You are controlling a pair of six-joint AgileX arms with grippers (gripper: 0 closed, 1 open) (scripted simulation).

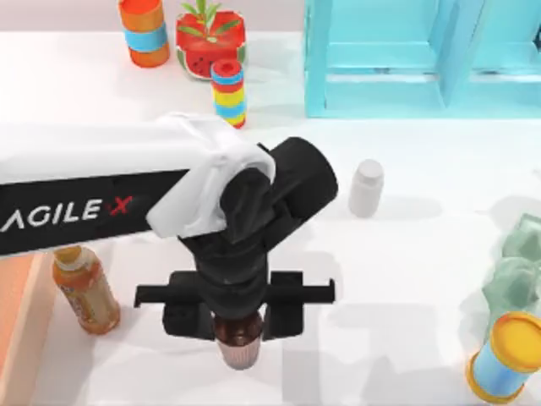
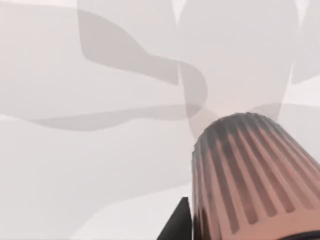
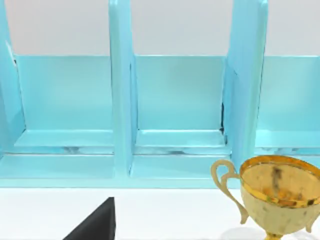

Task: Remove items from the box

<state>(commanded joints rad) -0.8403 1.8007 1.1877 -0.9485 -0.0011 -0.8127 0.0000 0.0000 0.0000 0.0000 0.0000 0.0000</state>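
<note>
At the top view's nine-o'clock edge a strip of the box (image 1: 17,313) shows, its inside out of sight. Just beside it on the desk (image 1: 406,279) stands the taller orange-brown bottle (image 1: 84,292). Toward six o'clock, my left gripper (image 1: 238,317) reaches in from the left, its fingers closed on the ribbed reddish-brown cup (image 1: 238,347), held out over the desk. Whether the right fingers are open or closed, I cannot tell.

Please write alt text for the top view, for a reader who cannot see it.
The left gripper holds a small ribbed reddish-brown cup above the white table. A tall orange-brown bottle stands beside it, left.
</note>
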